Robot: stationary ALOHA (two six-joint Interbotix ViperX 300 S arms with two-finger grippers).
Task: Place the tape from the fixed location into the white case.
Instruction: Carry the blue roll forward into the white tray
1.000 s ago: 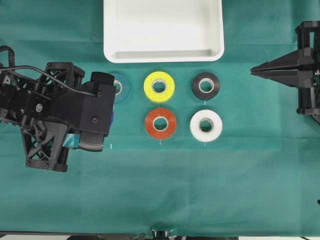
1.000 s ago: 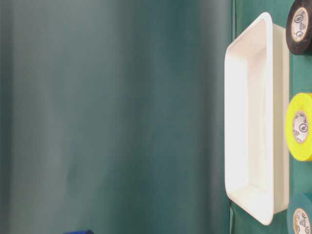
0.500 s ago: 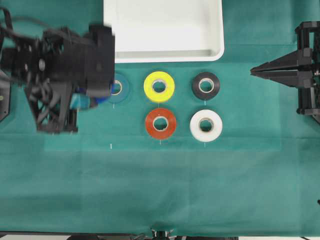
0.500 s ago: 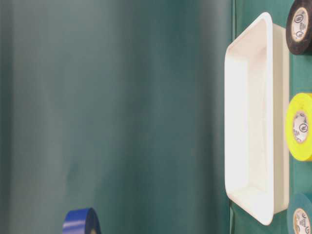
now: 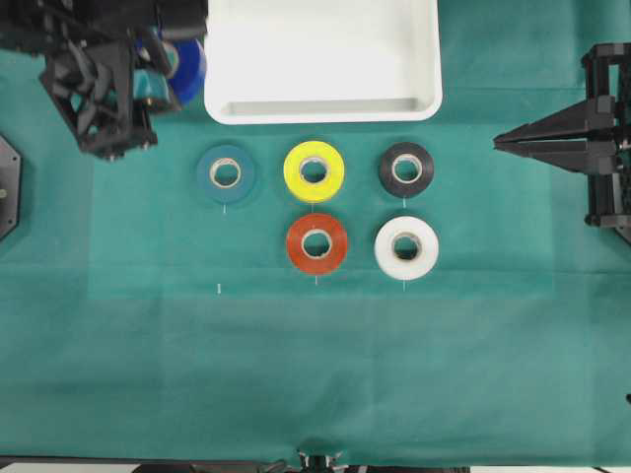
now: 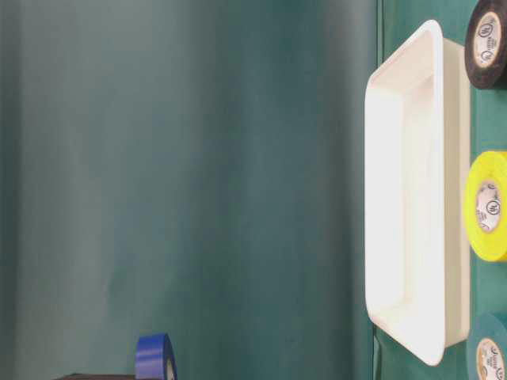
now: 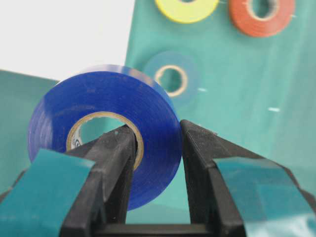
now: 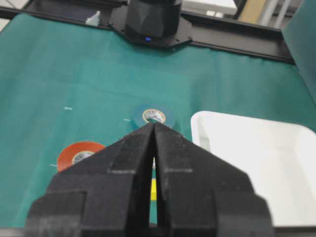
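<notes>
My left gripper (image 5: 175,69) is shut on the royal-blue tape (image 5: 187,71), one finger through its core and one outside, as the left wrist view shows the tape (image 7: 98,143) between the gripper (image 7: 157,133) fingers. It holds the roll in the air just left of the white case (image 5: 321,108), beside its left rim. The tape (image 6: 154,358) and the case (image 6: 432,237) also show in the table-level view. My right gripper (image 5: 499,142) is shut and empty at the right edge, seen also in the right wrist view (image 8: 153,124).
On the green cloth stand a teal-blue roll (image 5: 225,173), a yellow roll (image 5: 314,169), a black roll (image 5: 406,168), an orange roll (image 5: 316,242) and a white roll (image 5: 406,247), in two rows below the case.
My left gripper has lifted the blue tape and carried it up toward the case's left rim. The teal-blue roll is now uncovered. The right arm has not moved.
</notes>
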